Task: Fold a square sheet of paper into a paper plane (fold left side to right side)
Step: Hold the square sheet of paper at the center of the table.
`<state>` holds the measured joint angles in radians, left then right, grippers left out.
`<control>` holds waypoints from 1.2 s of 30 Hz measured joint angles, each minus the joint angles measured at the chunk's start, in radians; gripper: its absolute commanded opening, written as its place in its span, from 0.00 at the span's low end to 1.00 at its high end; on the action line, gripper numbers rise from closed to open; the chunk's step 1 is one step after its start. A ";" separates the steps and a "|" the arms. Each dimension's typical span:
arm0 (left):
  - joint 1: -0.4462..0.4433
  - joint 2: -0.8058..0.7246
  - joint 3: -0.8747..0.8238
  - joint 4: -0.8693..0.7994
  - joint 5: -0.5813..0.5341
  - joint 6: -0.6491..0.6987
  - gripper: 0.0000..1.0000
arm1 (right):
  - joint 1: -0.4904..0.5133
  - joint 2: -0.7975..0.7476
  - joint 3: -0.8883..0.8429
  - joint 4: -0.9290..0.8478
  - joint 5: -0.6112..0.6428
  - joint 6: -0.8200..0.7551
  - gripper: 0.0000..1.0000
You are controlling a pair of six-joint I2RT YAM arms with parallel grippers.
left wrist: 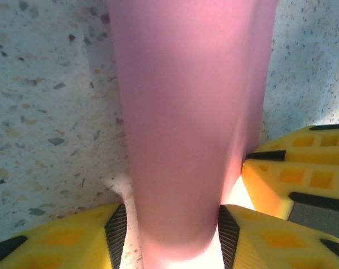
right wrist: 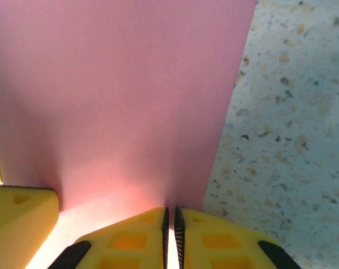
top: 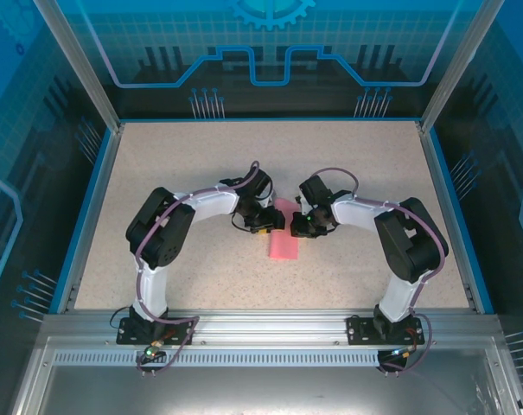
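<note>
— Starting at the left of the overhead view: where is the left arm (top: 162, 238)?
— It bends in from the lower left and brings the left gripper (top: 263, 220) to mid-frame, against the left side of the pink sheet (top: 285, 246).
— Its jaws?
— Apart. In its wrist view the two yellow fingers (left wrist: 68, 241) sit in the bottom corners. The sheet rises between them as a rounded, curled-over band that runs off the top edge. The right-hand pad touches the paper, and beside the left-hand pad a bright sliver of gap shows.
— And the sheet itself?
— It lies on the speckled table (top: 157, 173) at the centre of the overhead frame. It reads as a narrow strip between the two grippers, with its lower end poking out below them.
— Moving right?
— The right gripper (top: 306, 226) is at the strip's right side, just beside the left one. In its wrist view the fingers (right wrist: 130, 241) meet at bottom centre with a hairline slit between the pads. The pink sheet runs straight under that slit, and the fingertips rest on the paper close to its right edge.
— Anything beside it?
— A yellow finger of the other gripper fills the lower left corner of that view, against the paper. Farther right in the overhead frame, the right arm (top: 412, 242) arcs back to the lower right.
</note>
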<state>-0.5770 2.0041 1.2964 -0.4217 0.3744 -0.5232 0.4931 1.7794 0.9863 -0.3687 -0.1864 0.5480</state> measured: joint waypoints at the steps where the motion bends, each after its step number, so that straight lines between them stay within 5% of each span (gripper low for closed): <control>1: 0.000 0.002 0.001 -0.001 -0.005 -0.001 0.46 | 0.000 -0.003 0.000 0.000 -0.002 0.000 0.17; 22: -0.002 0.005 0.003 -0.009 -0.026 -0.001 0.44 | -0.063 -0.249 -0.045 -0.043 0.082 -0.011 0.24; 36: -0.002 0.005 0.003 -0.011 -0.030 -0.001 0.43 | -0.076 -0.268 -0.066 -0.051 0.081 -0.018 0.24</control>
<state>-0.5789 2.0087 1.2991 -0.4324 0.3443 -0.5240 0.4175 1.5112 0.9199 -0.4202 -0.1055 0.5301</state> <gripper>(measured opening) 0.431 0.241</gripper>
